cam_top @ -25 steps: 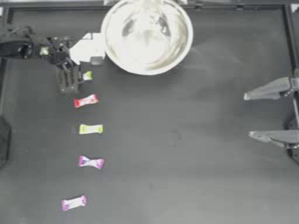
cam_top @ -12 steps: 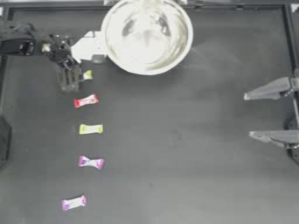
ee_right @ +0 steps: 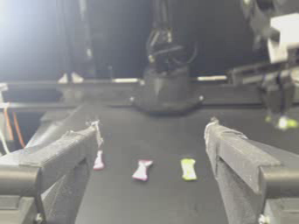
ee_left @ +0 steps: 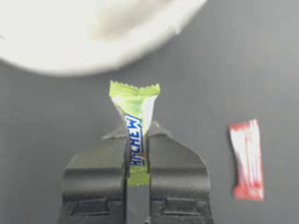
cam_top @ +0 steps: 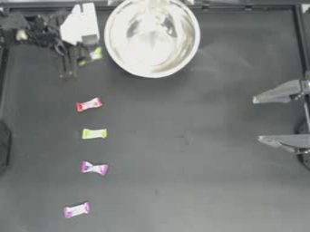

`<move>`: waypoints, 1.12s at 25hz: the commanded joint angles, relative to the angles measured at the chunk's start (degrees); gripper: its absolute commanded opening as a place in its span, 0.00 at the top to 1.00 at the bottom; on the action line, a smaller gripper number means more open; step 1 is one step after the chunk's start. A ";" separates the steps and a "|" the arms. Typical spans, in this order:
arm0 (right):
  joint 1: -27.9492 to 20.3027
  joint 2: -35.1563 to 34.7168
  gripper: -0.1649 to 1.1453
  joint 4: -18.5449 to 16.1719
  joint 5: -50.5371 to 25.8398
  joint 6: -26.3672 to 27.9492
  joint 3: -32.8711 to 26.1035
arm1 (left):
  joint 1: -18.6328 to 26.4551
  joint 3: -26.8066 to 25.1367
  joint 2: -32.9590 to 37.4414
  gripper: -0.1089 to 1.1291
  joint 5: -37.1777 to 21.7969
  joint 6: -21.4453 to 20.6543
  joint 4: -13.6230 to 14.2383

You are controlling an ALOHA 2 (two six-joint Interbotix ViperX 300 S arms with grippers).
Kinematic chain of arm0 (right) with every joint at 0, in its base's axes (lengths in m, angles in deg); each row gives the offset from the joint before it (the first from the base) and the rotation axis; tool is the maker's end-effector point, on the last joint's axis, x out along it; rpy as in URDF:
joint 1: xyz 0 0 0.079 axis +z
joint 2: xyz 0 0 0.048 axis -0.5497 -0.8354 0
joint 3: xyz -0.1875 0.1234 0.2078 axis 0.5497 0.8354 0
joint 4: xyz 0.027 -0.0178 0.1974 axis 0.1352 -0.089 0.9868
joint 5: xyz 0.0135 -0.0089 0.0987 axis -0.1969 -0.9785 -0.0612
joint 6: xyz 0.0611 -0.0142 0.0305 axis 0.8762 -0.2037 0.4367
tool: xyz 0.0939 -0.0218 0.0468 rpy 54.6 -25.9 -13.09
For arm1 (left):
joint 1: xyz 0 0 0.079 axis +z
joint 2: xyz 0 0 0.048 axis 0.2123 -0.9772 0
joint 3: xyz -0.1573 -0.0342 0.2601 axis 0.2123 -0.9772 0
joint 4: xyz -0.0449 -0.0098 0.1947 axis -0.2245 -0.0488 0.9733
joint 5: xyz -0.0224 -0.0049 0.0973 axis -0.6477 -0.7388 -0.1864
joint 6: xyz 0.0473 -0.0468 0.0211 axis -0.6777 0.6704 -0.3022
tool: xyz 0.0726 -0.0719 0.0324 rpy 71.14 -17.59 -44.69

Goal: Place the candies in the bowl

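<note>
Still short of the bowl: left tool pinched on a yellow-green candy, lifted just beside the rim, presumably for carrying over. Lower wrapper end visible between the jaws. Farther from the bowl, on the surface, red, yellow-green and two pink-purple candies. Right tool spread, parked well away.

The top view looks straight down on the whole table. The left wrist view looks close along its jaws, sharing the bowl rim and red candy with the overhead. The right wrist view faces across the table from the right side, sharing the candy row.
</note>
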State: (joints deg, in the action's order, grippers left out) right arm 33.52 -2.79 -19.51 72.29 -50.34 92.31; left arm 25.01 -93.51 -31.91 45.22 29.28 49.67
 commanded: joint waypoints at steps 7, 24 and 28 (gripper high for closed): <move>-0.70 -0.26 0.11 0.26 0.53 0.09 -0.26 | 0.97 17.93 -8.44 0.67 0.53 -1.67 0.09; -0.79 -0.26 0.11 1.32 1.14 -0.18 0.88 | 2.55 34.10 -26.19 0.66 1.14 -4.22 -0.18; -0.79 0.35 0.11 1.49 1.14 -0.26 1.05 | 2.46 34.01 -25.93 0.52 1.05 -4.22 -1.05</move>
State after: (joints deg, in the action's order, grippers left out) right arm 32.73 -2.53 -18.19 73.00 -50.52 93.89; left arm 27.30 -61.26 -60.21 46.19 26.99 49.31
